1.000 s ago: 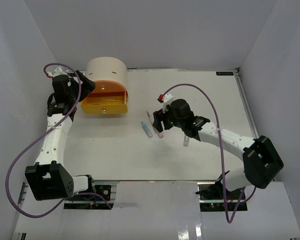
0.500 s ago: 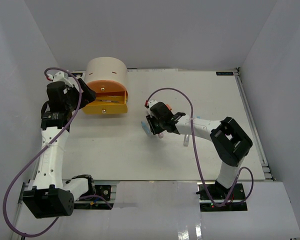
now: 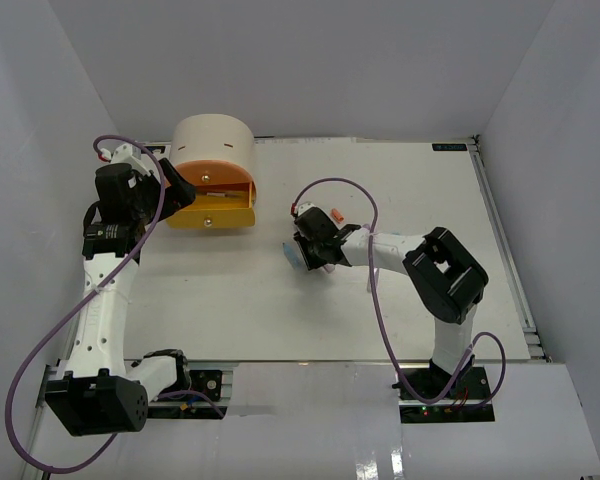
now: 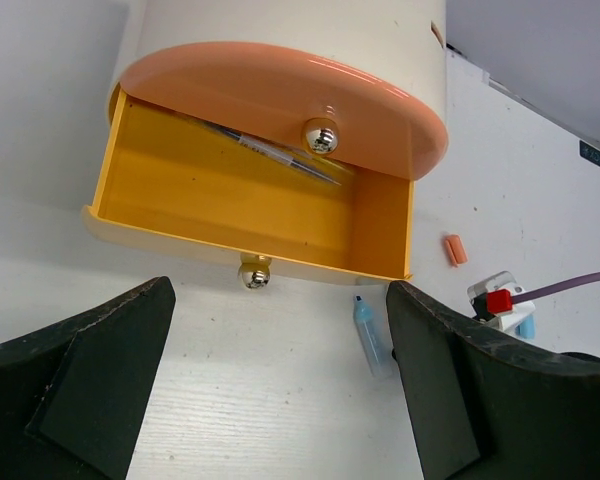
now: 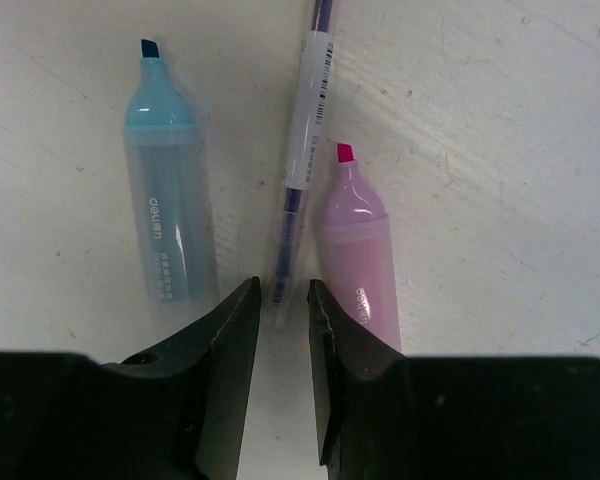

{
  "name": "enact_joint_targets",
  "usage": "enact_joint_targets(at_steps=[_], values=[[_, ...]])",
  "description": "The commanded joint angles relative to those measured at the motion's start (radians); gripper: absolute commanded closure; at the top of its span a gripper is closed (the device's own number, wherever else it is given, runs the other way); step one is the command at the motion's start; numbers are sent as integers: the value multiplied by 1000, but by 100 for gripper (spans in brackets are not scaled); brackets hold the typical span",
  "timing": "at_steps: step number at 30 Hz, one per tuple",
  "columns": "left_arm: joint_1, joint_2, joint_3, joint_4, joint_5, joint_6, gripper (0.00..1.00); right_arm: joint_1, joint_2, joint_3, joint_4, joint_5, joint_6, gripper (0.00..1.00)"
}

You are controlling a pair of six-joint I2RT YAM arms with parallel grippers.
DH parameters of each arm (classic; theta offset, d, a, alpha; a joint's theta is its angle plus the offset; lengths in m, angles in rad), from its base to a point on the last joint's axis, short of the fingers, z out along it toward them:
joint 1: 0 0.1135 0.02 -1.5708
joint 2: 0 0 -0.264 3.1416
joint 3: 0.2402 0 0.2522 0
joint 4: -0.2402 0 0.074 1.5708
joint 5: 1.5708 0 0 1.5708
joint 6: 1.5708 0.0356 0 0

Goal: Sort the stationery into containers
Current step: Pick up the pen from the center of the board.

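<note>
— Where does the cabinet [image 3: 214, 150] stand?
— At the table's [image 3: 230, 300] far left, with one drawer [image 4: 230, 200] pulled out and a pen [image 4: 270, 155] inside.
— And the rest?
— Near the middle, a thin pen [image 5: 305, 140] lies between two highlighters [image 5: 170, 200], side by side. A small block [image 3: 337, 213] lies just behind them.

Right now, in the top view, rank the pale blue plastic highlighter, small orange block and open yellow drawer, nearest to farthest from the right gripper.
1. Pale blue plastic highlighter: beside the right gripper, on its left.
2. Small orange block: farther back, slightly right.
3. Open yellow drawer: far off to the left.
</note>
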Motion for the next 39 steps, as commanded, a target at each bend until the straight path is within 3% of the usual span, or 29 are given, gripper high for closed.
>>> enact_joint_targets(at_steps=[1, 6, 11, 19, 26, 32, 39], values=[[-5, -10, 24, -9, 32, -3, 2, 3, 28, 32, -6, 45, 18, 68], [-5, -7, 27, -9, 63, -9, 2, 3, 43, 27, 8, 51, 18, 70], [-6, -6, 39, -11, 137, -34, 2, 3, 42, 33, 9, 57, 12, 85], [-40, 11, 68, 1, 269, -118, 2, 1, -131, -30, 41, 60, 9, 92], [-268, 89, 128, 26, 243, -193, 2, 6, -412, -178, 164, -13, -61, 92], [-400, 183, 167, 75, 200, -265, 2, 7, -624, -330, 348, -151, -156, 92], [-529, 292, 223, 104, 137, -296, 12, 10, -715, -392, 440, -254, -201, 92]])
